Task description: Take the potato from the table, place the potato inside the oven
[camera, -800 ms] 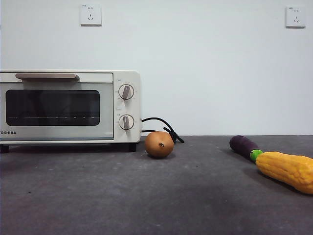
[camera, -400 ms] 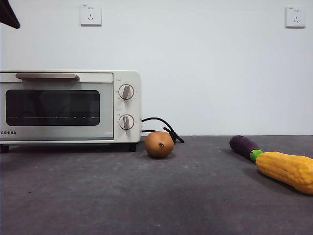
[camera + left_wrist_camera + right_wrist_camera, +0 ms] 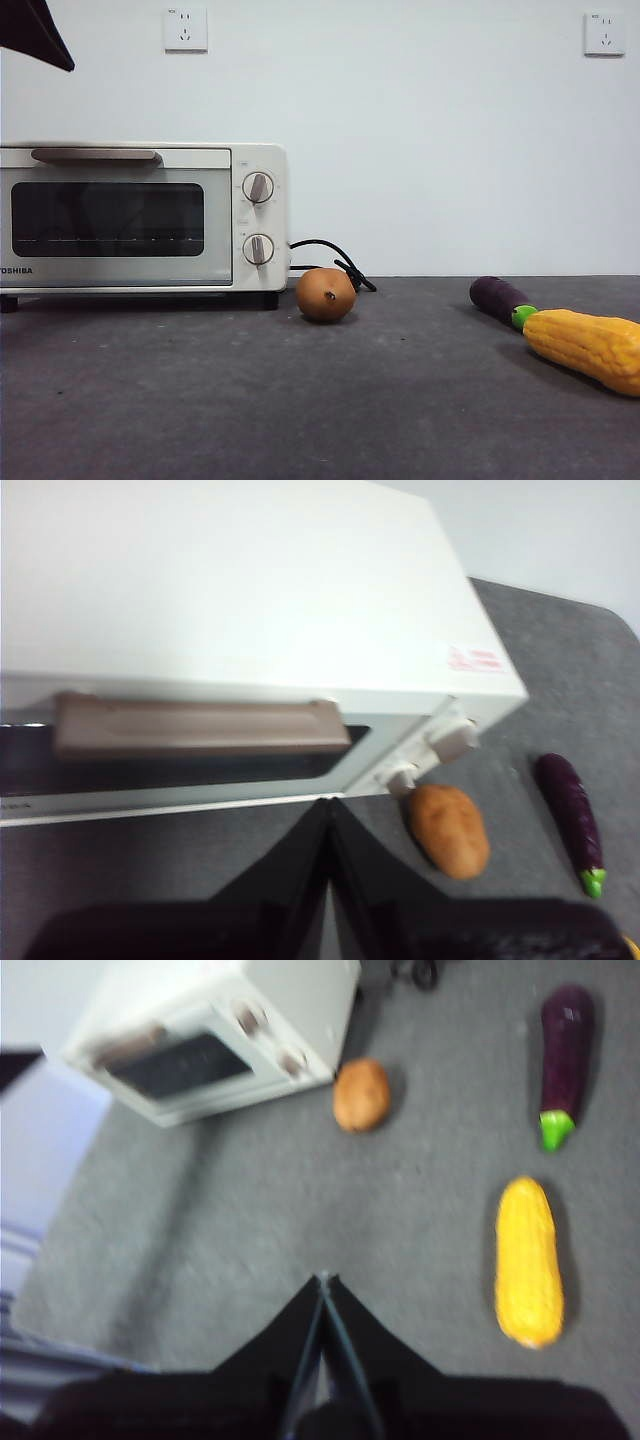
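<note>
A: Status of the potato [image 3: 325,294]?
B: It rests on the table [image 3: 320,400], just beside the oven [image 3: 140,215], near the far edge. The door is closed.
A: Fingers?
B: Left gripper [image 3: 328,815] and right gripper [image 3: 322,1290] are both closed and empty. Every step remains.

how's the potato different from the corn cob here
The potato is a roundish orange-brown ball with a dark dimple; the corn cob is long, yellow and bumpy. The potato sits beside the oven; the corn cob lies far across from it, next to the eggplant. Both rest untouched on the table.
</note>
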### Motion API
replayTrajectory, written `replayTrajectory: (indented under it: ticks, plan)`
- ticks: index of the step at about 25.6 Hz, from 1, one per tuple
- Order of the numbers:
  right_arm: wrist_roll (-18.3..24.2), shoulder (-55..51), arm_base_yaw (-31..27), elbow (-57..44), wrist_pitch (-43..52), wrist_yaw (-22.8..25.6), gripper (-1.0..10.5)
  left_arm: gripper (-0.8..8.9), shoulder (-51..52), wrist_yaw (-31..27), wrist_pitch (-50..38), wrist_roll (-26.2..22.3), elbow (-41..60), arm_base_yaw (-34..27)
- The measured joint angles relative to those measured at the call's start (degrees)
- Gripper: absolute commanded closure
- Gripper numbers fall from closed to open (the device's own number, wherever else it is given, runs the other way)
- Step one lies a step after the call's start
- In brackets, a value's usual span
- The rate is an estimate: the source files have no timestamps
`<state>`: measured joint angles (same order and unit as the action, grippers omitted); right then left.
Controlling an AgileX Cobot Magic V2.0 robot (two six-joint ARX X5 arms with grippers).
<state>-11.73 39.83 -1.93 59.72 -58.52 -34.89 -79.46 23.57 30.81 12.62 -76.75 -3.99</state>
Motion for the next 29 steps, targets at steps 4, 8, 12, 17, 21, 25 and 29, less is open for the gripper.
replayTrajectory:
  ticks: [4, 8, 12, 17, 21, 25, 29]
  plan:
    - [4.5, 3.2, 0.0, 2.1, -3.4, 0.0, 9.5, 8.18, -5.0, 0.9, 0.0, 0.1, -2.3, -1.4]
    - [6.2, 4.1, 0.0, 2.7, -3.6, 0.0, 9.5, 8.18, -9.8, 3.0, 0.0, 0.9, -3.7, -2.7]
    - [7.1, 4.1, 0.0, 3.6, -3.2, -0.1, 9.5, 8.18, -13.9, 3.2, -1.3, 1.6, -4.2, -4.1]
    - [7.2, 4.3, 0.0, 3.6, -3.2, -0.1, 9.5, 8.18, -14.7, 4.5, -3.8, 2.8, -4.3, -5.2]
    - [7.3, 4.7, 0.0, 3.6, -3.2, -0.1, 9.5, 8.18, -15.5, 4.9, -6.3, 3.6, -4.3, -5.2]
    - [7.3, 5.7, 0.0, 3.6, -3.1, 0.0, 9.5, 8.19, -15.6, 4.1, -8.4, 4.0, -4.4, -5.2]
    - [7.3, 6.4, 0.0, 3.6, -3.0, 0.0, 9.5, 8.19, -15.6, 1.8, -8.4, 4.0, -4.4, -5.2]
